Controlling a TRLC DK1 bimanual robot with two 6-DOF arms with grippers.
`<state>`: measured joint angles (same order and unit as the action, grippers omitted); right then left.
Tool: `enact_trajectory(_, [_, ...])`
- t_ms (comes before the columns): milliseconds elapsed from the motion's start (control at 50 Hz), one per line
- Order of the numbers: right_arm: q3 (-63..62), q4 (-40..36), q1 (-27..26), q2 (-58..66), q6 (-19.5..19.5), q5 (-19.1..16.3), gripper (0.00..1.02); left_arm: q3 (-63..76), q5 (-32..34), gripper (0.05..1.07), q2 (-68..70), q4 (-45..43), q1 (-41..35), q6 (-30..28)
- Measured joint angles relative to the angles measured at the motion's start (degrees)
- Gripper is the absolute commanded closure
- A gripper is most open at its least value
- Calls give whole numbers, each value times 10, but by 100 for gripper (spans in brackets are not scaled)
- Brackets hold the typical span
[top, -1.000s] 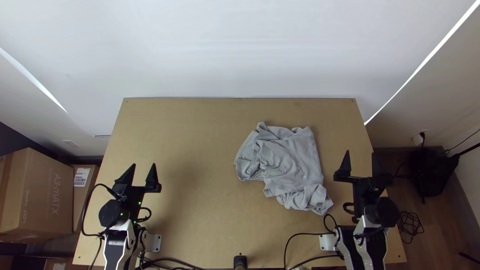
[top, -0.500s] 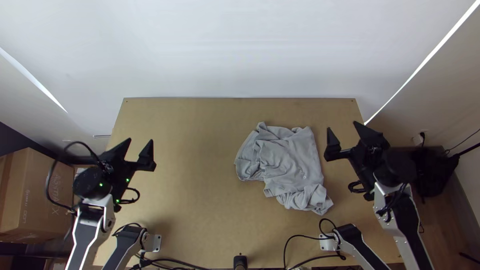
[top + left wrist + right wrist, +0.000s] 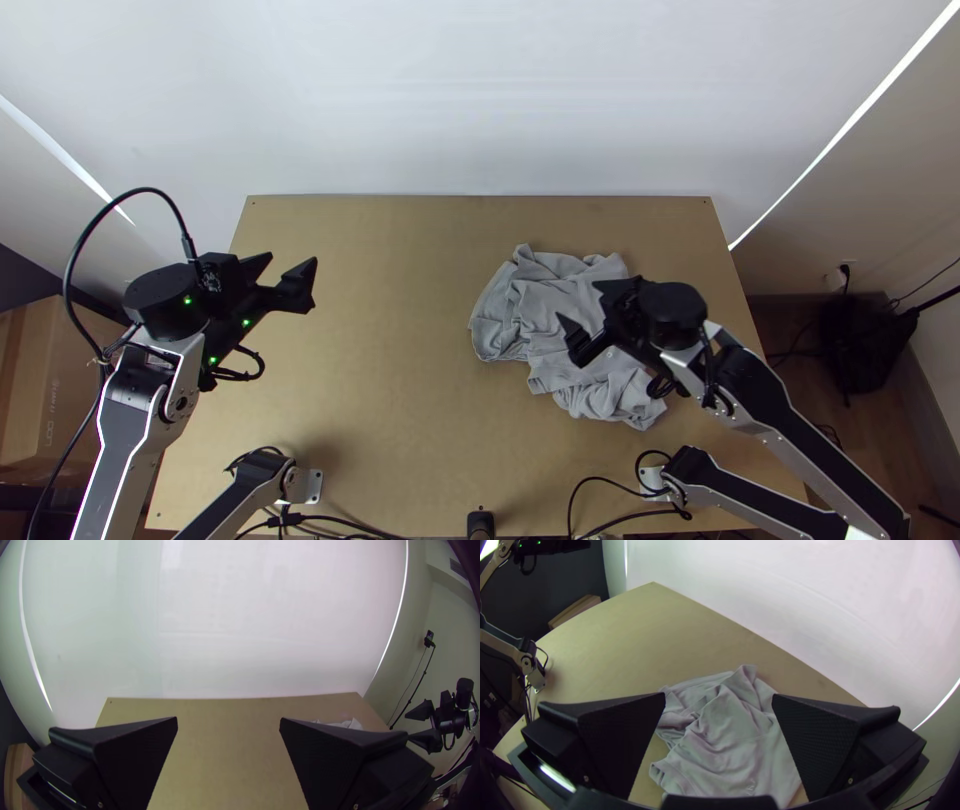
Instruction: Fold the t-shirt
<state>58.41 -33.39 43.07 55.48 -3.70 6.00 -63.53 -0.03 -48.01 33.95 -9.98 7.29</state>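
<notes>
A grey t-shirt (image 3: 500, 320) lies bunched and wrinkled on the right half of the table, and in the right wrist view the t-shirt (image 3: 730, 740) spreads beyond the fingers. My right gripper (image 3: 580, 307) hangs above it, open and holding nothing; its fingers frame the cloth in its wrist view, where the right gripper (image 3: 719, 694) stands wide. Far to the left of the shirt, my left gripper (image 3: 293, 262) is raised over the table's left side. The left gripper (image 3: 228, 718) is open too, with nothing between its fingers.
The wooden table (image 3: 400, 400) has bare surface left of the shirt. A pale wall (image 3: 480, 100) rises behind its far edge. Cables (image 3: 340, 525) run along the near edge, and a cardboard box (image 3: 60, 390) stands left of the table.
My right gripper has moved left from beside the shirt to over it. The left gripper has risen and turned toward the table's middle. The shirt lies as before.
</notes>
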Motion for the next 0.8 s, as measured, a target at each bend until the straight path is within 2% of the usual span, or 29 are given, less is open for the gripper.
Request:
enact_trajectory(200, [-9, -3, 16, 56, 16, 0, 4, -14, 0, 9, -15, 71, 0, 4])
enact_trajectory(340, [-10, -9, 20, 107, 38, 0, 10, -40, 5, 9, -34, 118, 0, 8])
enact_trajectory(580, [-10, -33, 23, 194, 79, -23, 10, -51, 7, 10, -39, 139, 0, 11])
enact_trajectory(660, [-10, -36, 23, 219, 87, -28, 19, -51, 7, 10, -42, 143, 0, 13])
enact_trajectory(800, [-10, -35, 23, 250, 97, -30, 19, -51, 8, 10, -52, 144, 7, 17])
